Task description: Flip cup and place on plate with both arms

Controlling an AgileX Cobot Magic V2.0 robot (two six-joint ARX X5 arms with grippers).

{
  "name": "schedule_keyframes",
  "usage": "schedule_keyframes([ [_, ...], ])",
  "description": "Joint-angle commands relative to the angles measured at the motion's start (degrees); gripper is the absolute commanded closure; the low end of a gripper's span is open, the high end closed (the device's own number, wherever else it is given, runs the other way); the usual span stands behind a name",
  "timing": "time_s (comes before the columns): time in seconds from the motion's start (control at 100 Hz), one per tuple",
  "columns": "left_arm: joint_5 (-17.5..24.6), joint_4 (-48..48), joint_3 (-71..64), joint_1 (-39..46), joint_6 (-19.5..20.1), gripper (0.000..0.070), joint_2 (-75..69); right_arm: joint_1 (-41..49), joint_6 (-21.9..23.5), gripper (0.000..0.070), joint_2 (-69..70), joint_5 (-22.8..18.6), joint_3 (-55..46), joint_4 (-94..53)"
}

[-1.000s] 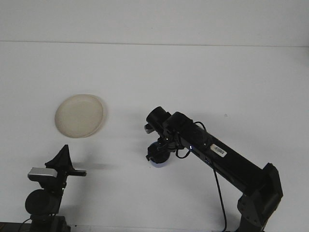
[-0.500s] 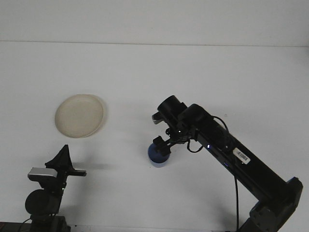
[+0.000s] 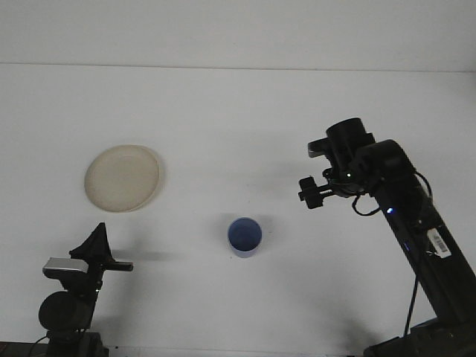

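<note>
A blue cup point(image 3: 245, 236) stands upright, mouth up, near the middle of the white desk point(image 3: 238, 111), toward its front edge. A cream plate point(image 3: 122, 177) lies well apart at the left. The right gripper point(image 3: 312, 193) hovers right of the cup, holding nothing. The left gripper point(image 3: 100, 249) sits by the front-left corner, released.

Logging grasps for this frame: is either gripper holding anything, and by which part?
Nothing is held. The blue cup stands alone on the table, apart from the right gripper and left gripper.
</note>
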Motion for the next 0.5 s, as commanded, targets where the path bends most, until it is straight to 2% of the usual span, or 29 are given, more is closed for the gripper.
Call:
schedule_keyframes([
  [0.0,0.1,0.5,-1.2,0.1,-0.1,0.0689,-0.1,-1.9,-1.0,0.0165,-1.8,0.2,-0.6,1.3],
  [0.26,0.1,0.6,-1.2,0.1,-0.1,0.0688,-0.1,-9.0,-1.0,0.0169,-15.3,0.2,-14.2,11.8],
  [0.49,0.1,0.6,-1.2,0.1,-0.1,0.0688,-0.1,-10.6,-1.0,0.0169,-31.4,0.2,-30.6,25.2],
])
